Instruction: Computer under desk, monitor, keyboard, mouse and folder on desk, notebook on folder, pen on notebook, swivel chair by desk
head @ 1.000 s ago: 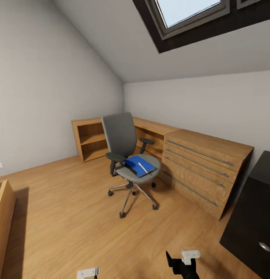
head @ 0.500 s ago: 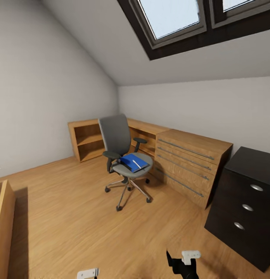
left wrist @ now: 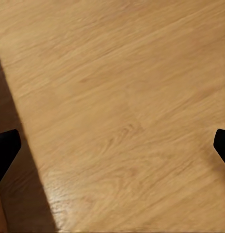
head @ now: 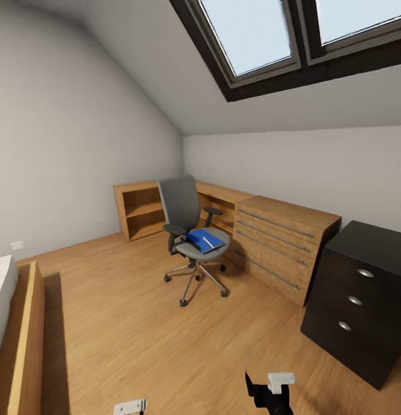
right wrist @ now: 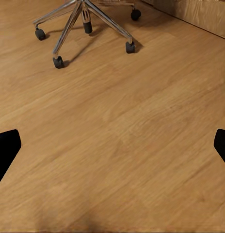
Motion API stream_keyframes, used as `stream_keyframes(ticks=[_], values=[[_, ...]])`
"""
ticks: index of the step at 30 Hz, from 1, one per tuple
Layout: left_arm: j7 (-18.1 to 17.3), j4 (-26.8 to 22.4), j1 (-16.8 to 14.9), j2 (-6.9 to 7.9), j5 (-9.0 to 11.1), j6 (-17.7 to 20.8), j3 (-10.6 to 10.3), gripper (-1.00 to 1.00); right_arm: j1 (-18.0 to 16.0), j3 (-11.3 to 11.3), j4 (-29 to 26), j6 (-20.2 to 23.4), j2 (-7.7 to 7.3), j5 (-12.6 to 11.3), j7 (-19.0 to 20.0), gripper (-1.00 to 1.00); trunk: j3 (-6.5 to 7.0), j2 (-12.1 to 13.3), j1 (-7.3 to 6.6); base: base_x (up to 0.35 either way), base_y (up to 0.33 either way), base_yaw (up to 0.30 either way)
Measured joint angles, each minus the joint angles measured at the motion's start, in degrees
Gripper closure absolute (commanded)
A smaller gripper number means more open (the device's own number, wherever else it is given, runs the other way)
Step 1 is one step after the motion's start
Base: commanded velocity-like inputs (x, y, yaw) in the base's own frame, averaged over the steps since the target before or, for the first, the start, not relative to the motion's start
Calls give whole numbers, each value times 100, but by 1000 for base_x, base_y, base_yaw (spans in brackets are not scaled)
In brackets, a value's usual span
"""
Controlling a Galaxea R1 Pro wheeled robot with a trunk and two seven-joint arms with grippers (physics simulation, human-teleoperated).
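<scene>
While the swivel chair (head: 192, 230) stands mid-frame, well apart from the desk (head: 362, 288) at lower right, its folder (head: 204, 240) and pen (head: 207, 241) lie loose; a nudged chair could roll and spill them. Left gripper (left wrist: 112, 145) and right gripper (right wrist: 112, 145) spread wide, empty.

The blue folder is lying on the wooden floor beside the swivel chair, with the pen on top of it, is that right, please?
Not quite: the head view shows the blue folder lying on the seat of the swivel chair, not on the floor. The pen does lie on top.
</scene>
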Motion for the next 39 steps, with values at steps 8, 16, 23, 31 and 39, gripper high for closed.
stream_keyframes(ticks=[8,16,23,31,39], values=[[0,3,-1,1,4,0,9,-100,1,-1,-1,-6,-1,2,0,-100,208,321,-176,-341,0,-94],[1,3,-2,7,4,-4,23,-100,1,-6,-2,-11,-25,-3,-1,-100,397,642,-353,-268,0,-220],[14,2,-2,7,5,-4,26,-100,1,-8,-3,-12,-39,-3,-1,-100,553,923,-509,-50,0,-264],[11,5,-2,8,5,-6,28,-100,1,-8,-3,-12,-45,-3,-1,-100,717,1244,-683,-70,5,-284],[3,5,-3,14,11,-17,46,-100,2,-9,-3,-8,-38,-10,0,-100,863,1565,-857,-285,58,-298]])
